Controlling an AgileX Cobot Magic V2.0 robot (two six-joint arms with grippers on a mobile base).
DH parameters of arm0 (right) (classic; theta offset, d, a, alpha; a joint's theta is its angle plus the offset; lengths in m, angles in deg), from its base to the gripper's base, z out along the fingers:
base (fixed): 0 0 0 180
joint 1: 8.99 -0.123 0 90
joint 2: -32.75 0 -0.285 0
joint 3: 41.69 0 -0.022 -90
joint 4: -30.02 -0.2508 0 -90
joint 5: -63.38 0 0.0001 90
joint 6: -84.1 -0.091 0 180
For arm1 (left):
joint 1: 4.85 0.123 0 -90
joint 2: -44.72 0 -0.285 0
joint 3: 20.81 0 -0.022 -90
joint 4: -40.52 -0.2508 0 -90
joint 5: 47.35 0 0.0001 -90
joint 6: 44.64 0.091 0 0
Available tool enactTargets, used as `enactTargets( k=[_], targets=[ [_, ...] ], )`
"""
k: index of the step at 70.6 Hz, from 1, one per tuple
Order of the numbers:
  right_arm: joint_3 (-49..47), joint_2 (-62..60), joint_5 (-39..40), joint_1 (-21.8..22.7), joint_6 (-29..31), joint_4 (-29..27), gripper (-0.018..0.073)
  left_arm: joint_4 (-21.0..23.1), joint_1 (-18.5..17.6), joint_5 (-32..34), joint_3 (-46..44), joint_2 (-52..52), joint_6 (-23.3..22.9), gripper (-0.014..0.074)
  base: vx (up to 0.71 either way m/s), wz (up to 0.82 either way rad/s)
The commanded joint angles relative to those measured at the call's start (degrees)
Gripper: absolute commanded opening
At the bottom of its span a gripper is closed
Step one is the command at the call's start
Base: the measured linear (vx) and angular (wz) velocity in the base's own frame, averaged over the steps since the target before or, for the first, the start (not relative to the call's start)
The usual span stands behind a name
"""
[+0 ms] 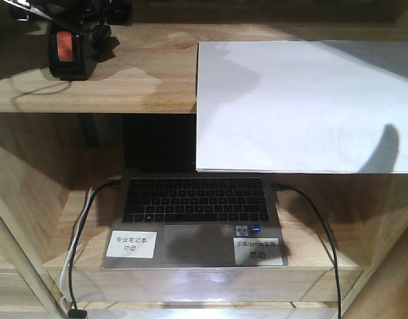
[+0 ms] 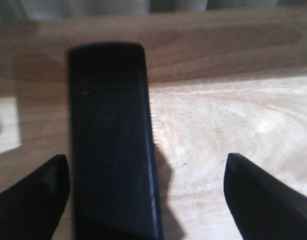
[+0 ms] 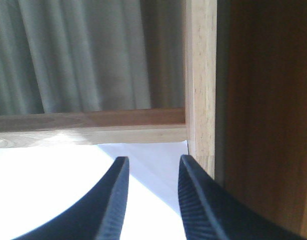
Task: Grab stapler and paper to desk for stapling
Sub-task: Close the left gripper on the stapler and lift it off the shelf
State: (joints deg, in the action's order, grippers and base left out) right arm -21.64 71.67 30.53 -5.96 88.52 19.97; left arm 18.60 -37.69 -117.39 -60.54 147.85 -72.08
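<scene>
The black stapler point(image 1: 68, 50) with its orange label lies at the far left of the upper shelf. In the left wrist view the stapler point(image 2: 111, 145) lies lengthwise between the fingers of my left gripper point(image 2: 146, 157). That gripper is wide open, and its left fingertip point(image 2: 48, 185) is close beside the stapler. The white paper point(image 1: 304, 106) lies on the same shelf at the right, overhanging the front edge. My right gripper point(image 3: 153, 159) hovers over the paper point(image 3: 58, 190) near its far right corner, open by a narrow gap with nothing in it. The desk is out of view.
A wooden shelf unit point(image 1: 124, 93) fills the front view. Its right upright point(image 3: 201, 90) stands just beside my right fingers. An open laptop point(image 1: 194, 219) sits on the lower shelf, with black cables point(image 1: 323, 239) and a white cable point(image 1: 74, 259) trailing off.
</scene>
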Motion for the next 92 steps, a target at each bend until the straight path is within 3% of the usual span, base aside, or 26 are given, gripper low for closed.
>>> enactTargets(
  k=[1,11,19,26,40,58,81,92],
  targets=[
    [-1.63,0.76,4.03,0.37,0.57,0.07,0.0228,-1.0,0.03,4.24,-1.63,-2.24,-0.68,0.0589,0.0,0.0],
    [-1.63,0.76,4.03,0.37,0.57,0.07,0.0228,-1.0,0.03,4.69,-1.63,-2.24,-0.68,0.0563,0.0,0.0],
    [-1.63,0.76,4.03,0.37,0.57,0.07,0.0228,-1.0,0.03,4.73,-1.63,-2.24,-0.68,0.0486,0.0,0.0],
    [-1.63,0.76,4.03,0.37,0.57,0.07,0.0228,-1.0,0.09,4.87,-1.63,-2.24,-0.73,0.0356,0.0,0.0],
    [-1.63,0.76,4.03,0.37,0.57,0.07,0.0228,-0.93,0.51,4.85,-1.63,-2.3,-0.73,-0.0009,0.0,0.0],
    [-1.63,0.76,4.03,0.37,0.57,0.07,0.0228,-0.54,0.51,5.9,-1.63,-2.91,0.92,-0.0008,0.0,0.0],
    [-1.63,0.76,4.03,0.37,0.57,0.07,0.0228,8.99,0.41,9.2,-0.44,-9.51,15.77,-0.0008,0.0,0.0],
    [-1.63,0.76,4.03,0.37,0.57,0.07,0.0228,11.62,0.41,14.75,9.24,-16.7,18.41,-0.0008,0.0,0.0]
  ],
)
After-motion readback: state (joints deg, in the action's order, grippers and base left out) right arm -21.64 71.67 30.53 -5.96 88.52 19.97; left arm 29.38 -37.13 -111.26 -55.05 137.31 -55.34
